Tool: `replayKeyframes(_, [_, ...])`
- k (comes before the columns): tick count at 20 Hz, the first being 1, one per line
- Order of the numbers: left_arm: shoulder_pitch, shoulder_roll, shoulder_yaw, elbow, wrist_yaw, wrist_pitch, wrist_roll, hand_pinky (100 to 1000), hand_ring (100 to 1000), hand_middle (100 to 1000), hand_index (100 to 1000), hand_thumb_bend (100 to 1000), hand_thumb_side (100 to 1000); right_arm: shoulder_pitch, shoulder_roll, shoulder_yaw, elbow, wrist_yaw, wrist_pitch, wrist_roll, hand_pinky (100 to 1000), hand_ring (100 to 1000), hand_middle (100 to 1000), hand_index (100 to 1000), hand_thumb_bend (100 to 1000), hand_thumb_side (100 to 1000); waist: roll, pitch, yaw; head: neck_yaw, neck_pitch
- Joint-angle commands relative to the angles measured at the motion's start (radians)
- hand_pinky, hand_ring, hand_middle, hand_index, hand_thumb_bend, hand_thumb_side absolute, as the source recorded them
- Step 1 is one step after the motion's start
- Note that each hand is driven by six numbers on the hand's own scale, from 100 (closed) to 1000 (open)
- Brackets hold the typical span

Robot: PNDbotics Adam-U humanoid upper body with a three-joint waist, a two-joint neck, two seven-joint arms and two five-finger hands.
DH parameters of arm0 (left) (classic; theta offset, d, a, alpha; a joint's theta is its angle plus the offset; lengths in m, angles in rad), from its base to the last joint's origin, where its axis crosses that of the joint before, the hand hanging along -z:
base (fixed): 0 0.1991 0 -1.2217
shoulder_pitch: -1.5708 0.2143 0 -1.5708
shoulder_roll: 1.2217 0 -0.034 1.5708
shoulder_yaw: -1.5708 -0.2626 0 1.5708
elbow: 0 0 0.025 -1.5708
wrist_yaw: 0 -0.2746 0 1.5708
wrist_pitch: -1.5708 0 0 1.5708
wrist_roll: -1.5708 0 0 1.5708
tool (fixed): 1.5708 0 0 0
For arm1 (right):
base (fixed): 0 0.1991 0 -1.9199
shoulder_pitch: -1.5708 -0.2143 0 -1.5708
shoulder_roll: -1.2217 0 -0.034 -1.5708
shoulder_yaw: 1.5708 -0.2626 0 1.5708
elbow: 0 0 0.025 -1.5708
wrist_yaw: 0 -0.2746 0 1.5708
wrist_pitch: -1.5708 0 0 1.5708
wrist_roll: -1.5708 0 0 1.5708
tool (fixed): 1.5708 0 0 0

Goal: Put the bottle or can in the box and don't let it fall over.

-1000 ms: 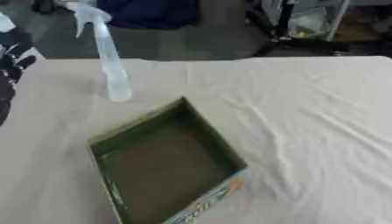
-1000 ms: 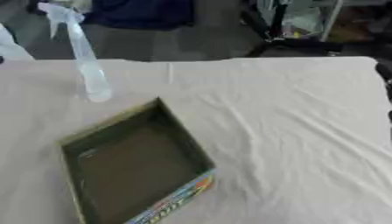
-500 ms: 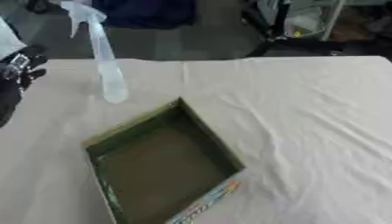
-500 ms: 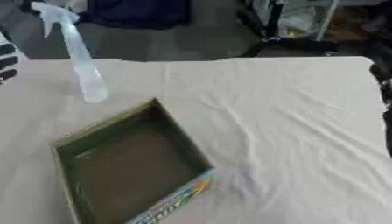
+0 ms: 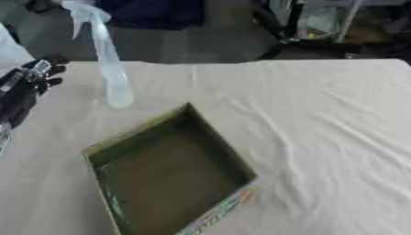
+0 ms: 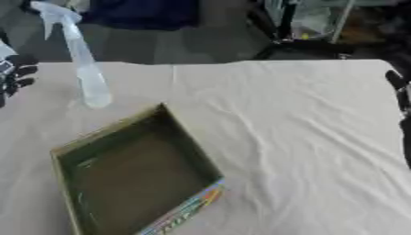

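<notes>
We see the spray bottle (image 5: 108, 69) standing upright near the far left corner of the counter (image 5: 321, 128), its long axis vertical, trigger head at the top and rounded base on the cloth. Our left hand (image 5: 28, 87) sits at the left edge, just beside the bottle and on its left, so the bottle lies toward the counter's middle from that hand and slightly farther away. This hand holds nothing; its fingers look loosely spread, though they are dark and partly cut off, so we judge that with caution. The open box (image 5: 164, 172) lies on the near side of the bottle, close to it but apart, turned at an angle with its far edge facing the bottle's base. Our right hand (image 6: 401, 92) shows only as a dark sliver at the right edge, well apart from the bottle; we cannot tell how its fingers are set. The left hand is clearly the nearer one for the reach.
</notes>
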Motion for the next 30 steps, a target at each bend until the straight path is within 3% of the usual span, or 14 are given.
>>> replayKeyframes(1, [-0.043,0.005,0.001,0.023,-0.015,0.004,-0.012,1000,1000,1000,876,100,856,-0.007,-0.012,-0.004,-0.023,-0.005,0.001,0.004,1000,1000,1000,1000,100,470,0.0,-0.007,-0.003,0.002,-0.018])
replayKeyframes(11, [-0.132,-0.034,-0.001,0.102,-0.077,-0.014,-0.018,1000,1000,1000,903,100,833,-0.013,-0.007,-0.003,-0.023,-0.007,0.0,0.006,1000,1000,1000,1000,100,470,-0.005,0.003,-0.007,0.008,-0.032])
replayKeyframes(22, [-0.217,-0.058,-0.003,0.206,-0.241,-0.064,0.069,1000,1000,1000,892,100,795,-0.02,-0.001,0.002,-0.023,-0.005,-0.001,0.014,1000,1000,1000,1000,100,470,-0.011,0.014,-0.012,0.025,-0.046])
replayKeyframes(30, [-0.265,-0.064,-0.002,0.266,-0.283,-0.088,0.077,1000,1000,1000,895,100,799,-0.024,0.005,0.005,-0.023,-0.005,0.0,0.023,1000,1000,1000,1000,100,470,-0.014,0.021,-0.016,0.032,-0.061])
